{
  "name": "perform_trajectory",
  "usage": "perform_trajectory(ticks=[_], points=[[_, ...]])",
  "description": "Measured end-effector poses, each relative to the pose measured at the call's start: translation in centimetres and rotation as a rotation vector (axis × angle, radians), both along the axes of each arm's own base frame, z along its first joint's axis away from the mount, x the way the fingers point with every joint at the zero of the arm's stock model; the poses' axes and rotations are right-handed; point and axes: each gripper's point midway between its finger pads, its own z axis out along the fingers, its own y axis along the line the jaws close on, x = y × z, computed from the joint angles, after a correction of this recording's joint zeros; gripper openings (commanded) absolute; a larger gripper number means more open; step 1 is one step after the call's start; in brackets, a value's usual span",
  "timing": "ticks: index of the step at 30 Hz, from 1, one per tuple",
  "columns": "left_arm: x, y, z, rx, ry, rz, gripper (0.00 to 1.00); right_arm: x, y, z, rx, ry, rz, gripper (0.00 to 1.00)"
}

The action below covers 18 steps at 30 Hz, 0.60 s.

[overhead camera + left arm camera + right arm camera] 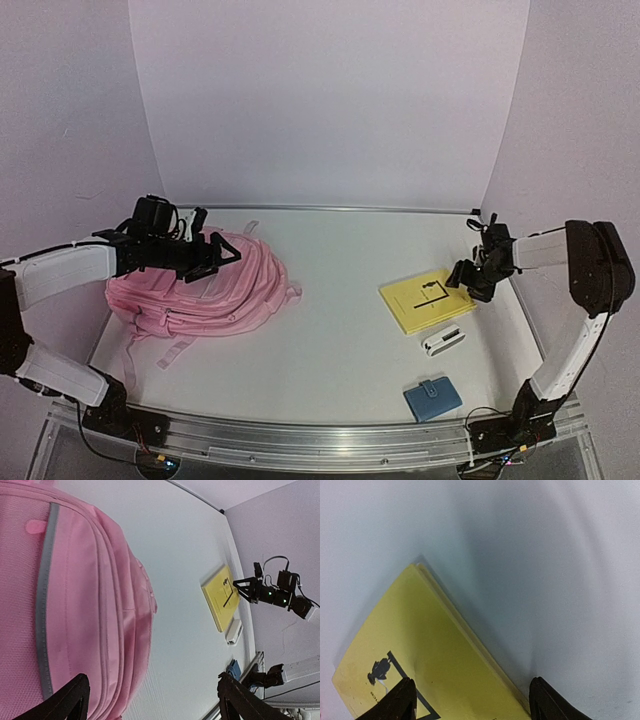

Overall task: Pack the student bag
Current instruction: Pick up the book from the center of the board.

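Pink mesh-textured fabric, soft and slumped, makes up the student bag (205, 290) lying at the left of the white table (340, 250), a grey trim strip (44, 605) edging its pocket. The left gripper (222, 256) hangs over its far side, jaws wide and empty. At the right, the right gripper (466, 278) stands parted astride the right edge of a thin yellow book (420, 300) bearing a black line drawing, its lettering unreadable, with a white oblong case (442, 341) and a blue tab-clasp wallet (432, 398) nearer.
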Motion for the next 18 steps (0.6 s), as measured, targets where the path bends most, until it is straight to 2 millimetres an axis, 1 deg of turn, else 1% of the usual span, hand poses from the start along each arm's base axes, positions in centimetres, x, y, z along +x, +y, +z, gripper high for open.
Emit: perform_trajectory(ticks=[1, 4, 8, 11, 12, 14, 15, 18], points=[[-0.2, -0.6, -0.1, -0.005, 0.001, -0.023, 0.88, 0.0, 1.6, 0.0, 0.015, -0.003, 0.042, 0.73], [-0.9, -2.0, -0.8, -0.010, 0.017, -0.076, 0.88, 0.1, 7.2, 0.2, 0.062, -0.020, 0.173, 0.72], [-1.9, -3.7, -1.6, -0.001, 0.033, -0.127, 0.87, -0.4, 15.3, 0.5, 0.142, -0.039, 0.327, 0.72], [-2.4, -5.0, -2.8, 0.013, 0.064, -0.156, 0.84, -1.1, 20.1, 0.8, 0.188, -0.040, 0.410, 0.72], [-2.5, -5.6, -3.3, 0.011, 0.084, -0.161, 0.84, -1.3, 21.4, 1.0, 0.202, -0.042, 0.432, 0.73], [-2.4, -6.4, -4.4, -0.005, 0.126, -0.159, 0.83, -1.5, 23.4, 1.3, 0.229, -0.045, 0.456, 0.74], [-2.4, -6.8, -5.0, -0.014, 0.151, -0.154, 0.82, -1.3, 23.8, 1.6, 0.237, -0.050, 0.457, 0.75], [-2.3, -8.0, -6.7, -0.044, 0.219, -0.139, 0.78, -0.7, 23.8, 2.1, 0.252, -0.062, 0.441, 0.75]])
